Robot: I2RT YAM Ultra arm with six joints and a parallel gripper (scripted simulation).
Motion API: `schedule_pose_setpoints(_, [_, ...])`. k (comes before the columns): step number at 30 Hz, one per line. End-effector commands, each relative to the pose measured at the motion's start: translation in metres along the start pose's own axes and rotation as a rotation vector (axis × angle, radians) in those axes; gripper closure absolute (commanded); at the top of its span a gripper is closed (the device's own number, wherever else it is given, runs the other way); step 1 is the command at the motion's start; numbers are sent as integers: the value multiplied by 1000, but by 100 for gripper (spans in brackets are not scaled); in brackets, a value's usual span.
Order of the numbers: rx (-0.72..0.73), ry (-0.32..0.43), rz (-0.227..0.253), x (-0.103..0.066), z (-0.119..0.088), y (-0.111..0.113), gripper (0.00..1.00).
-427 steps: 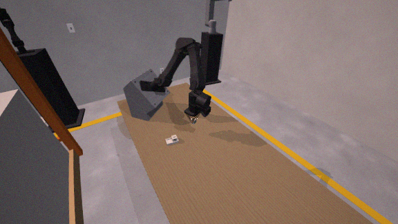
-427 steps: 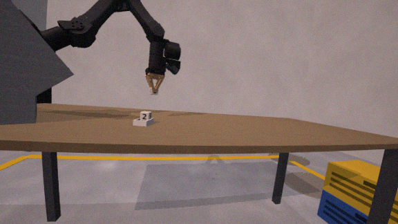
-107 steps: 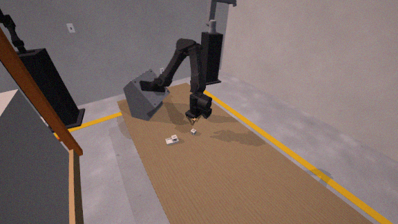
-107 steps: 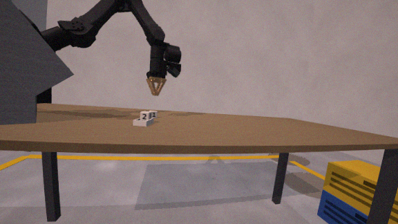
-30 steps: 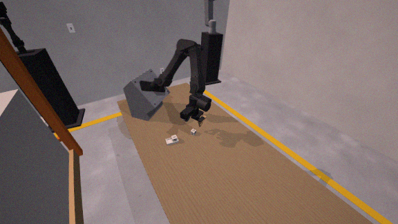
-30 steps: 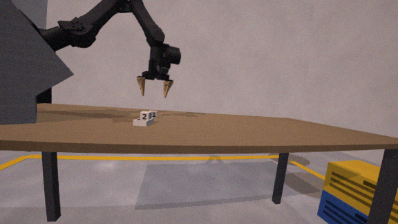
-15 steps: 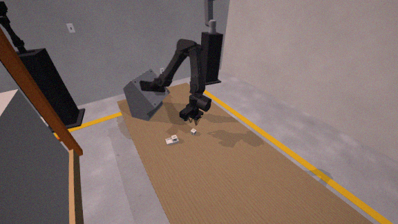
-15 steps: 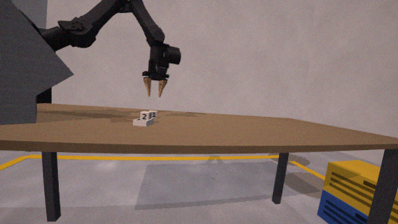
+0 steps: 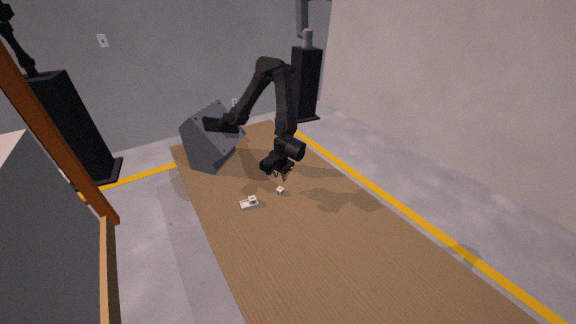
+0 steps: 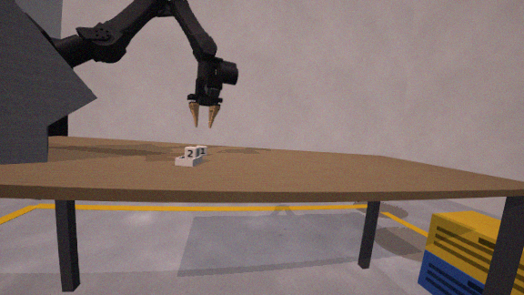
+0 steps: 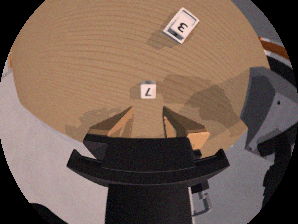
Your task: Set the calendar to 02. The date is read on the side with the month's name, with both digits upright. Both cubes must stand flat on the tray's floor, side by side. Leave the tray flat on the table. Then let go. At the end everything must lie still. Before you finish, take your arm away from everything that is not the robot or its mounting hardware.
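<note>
I have one claw (image 9: 281, 179) (image 10: 203, 127) (image 11: 147, 110), and its two fingers are apart, about half way, with nothing between them. It hangs above the one table (image 9: 310, 250) (image 10: 296, 175) (image 11: 75, 40), pointing down. I count two white cubes in total. One, the loose cube (image 9: 280, 190) (image 10: 203, 150) (image 11: 148, 90), stands on the table below my claw, not touching it; one side of it shows a 1. The other one, the tray cube (image 9: 252, 199) (image 10: 190, 153) (image 11: 183, 27), is in the one white tray (image 9: 245, 205) (image 10: 186, 161) (image 11: 173, 18), toward one end, with a 2 on one side and a 3 on top. The tray lies flat on the table, near the loose cube.

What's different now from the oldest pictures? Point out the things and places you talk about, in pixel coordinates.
The loose cube (image 9: 280, 190) (image 10: 203, 150) (image 11: 148, 91) was pinched in the tool (image 9: 281, 176) (image 10: 203, 127) (image 11: 147, 110) up high. It went down onto the table (image 9: 300, 260) (image 10: 318, 173) (image 11: 75, 50) and was let go. The tool's fingers are apart now, holding nothing. The tray (image 9: 245, 205) (image 10: 185, 162) (image 11: 172, 37) and the cube inside it stayed put.
</note>
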State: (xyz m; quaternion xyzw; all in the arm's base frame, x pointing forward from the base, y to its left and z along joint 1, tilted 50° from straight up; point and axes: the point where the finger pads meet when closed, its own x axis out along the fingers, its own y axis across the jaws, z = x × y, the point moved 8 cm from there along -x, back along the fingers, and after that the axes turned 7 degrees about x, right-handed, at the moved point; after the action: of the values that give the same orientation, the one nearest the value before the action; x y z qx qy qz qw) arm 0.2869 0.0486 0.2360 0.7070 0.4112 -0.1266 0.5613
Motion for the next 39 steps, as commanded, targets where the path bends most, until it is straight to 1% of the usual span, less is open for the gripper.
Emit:
schedule_pose_setpoints(1, [-1,-6,7,-1,0,1,55])
schedule_pose_setpoints(12, [-1,-6,7,-1,0,1,55])
schedule_pose_setpoints(19, [-1,-6,7,3,0,1,55])
schedule_pose_setpoints(27, [-1,-6,7,9,0,1,55])
schedule_pose_setpoints(39, [-1,-6,7,28,-1,1,55])
